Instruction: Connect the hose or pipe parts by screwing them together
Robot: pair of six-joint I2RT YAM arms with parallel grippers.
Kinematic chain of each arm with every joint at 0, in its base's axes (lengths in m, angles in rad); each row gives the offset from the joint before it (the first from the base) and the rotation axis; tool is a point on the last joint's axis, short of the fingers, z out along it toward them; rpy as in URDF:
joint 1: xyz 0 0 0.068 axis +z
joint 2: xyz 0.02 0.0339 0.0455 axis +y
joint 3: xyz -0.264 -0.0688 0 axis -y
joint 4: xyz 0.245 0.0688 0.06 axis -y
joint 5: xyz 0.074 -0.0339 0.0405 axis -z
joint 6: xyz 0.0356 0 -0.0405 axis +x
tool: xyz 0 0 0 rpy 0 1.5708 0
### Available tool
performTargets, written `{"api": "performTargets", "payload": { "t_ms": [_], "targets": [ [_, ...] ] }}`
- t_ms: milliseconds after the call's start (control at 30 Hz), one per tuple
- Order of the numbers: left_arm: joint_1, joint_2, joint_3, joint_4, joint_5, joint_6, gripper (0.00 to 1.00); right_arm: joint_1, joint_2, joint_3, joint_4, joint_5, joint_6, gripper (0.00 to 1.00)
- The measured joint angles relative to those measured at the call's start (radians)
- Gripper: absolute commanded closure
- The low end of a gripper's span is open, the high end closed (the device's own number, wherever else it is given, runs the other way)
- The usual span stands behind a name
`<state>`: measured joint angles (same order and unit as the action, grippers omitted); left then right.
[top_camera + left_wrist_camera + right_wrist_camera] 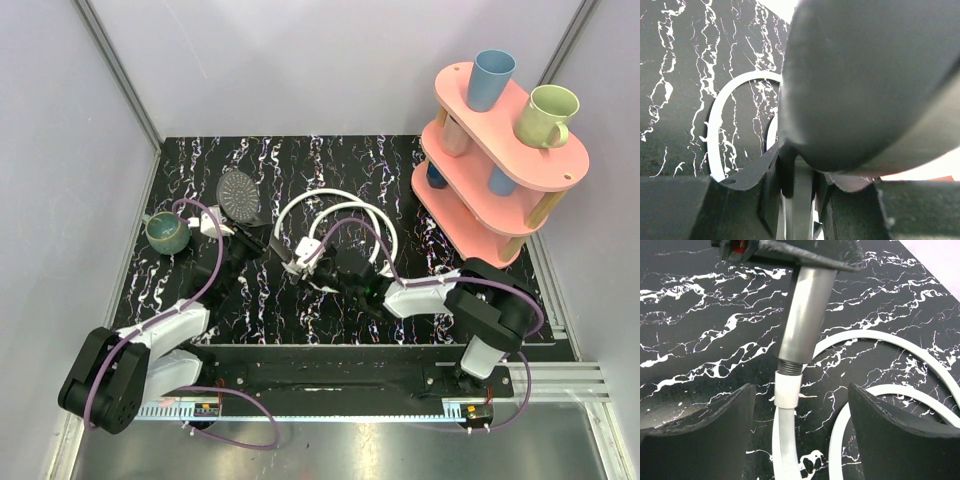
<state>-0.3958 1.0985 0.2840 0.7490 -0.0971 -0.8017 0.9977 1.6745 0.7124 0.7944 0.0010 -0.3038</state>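
Observation:
The dark grey shower head (238, 195) is held above the black marbled mat, its straight handle (805, 315) pointing toward the white hose (335, 212). My left gripper (252, 240) is shut on that handle (802, 200), just below the round head (870, 85). The hose's white end fitting (788, 390) sits on the handle's threaded tip (790, 367), with some thread still showing. My right gripper (800, 432) stands open, one finger on each side of the fitting and the hose (784, 445), touching neither. The hose loops (715, 135) lie flat on the mat.
A teal mug (166, 232) stands at the mat's left edge, close to the left arm. A pink tiered rack (500, 165) holds a blue cup (492, 78) and a pale green mug (548, 115) at the back right. Purple cables run along both arms.

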Motion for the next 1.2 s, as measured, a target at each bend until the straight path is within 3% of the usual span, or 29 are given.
{"api": "performTargets", "payload": {
  "t_ms": [533, 667, 867, 1033, 1200],
  "targets": [
    [-0.013, -0.035, 0.025, -0.102, -0.067, 0.015, 1.00, 0.071, 0.150, 0.056, 0.029, 0.161, -0.121, 0.21],
    [-0.009, -0.070, 0.062, -0.254, -0.152, 0.035, 1.00, 0.022, 0.150, 0.062, -0.006, -0.003, -0.063, 0.21],
    [0.085, -0.118, 0.132, -0.465, -0.184, -0.005, 1.00, -0.093, 0.154, 0.039, 0.027, -0.232, -0.044, 0.22],
    [0.130, -0.164, 0.150, -0.618, -0.190, -0.080, 1.00, -0.100, 0.198, 0.039, 0.093, -0.357, -0.084, 0.23],
    [0.143, -0.165, 0.291, -0.892, -0.231, -0.138, 1.00, -0.100, 0.261, 0.039, 0.153, -0.413, -0.114, 0.29]
  ]
}}
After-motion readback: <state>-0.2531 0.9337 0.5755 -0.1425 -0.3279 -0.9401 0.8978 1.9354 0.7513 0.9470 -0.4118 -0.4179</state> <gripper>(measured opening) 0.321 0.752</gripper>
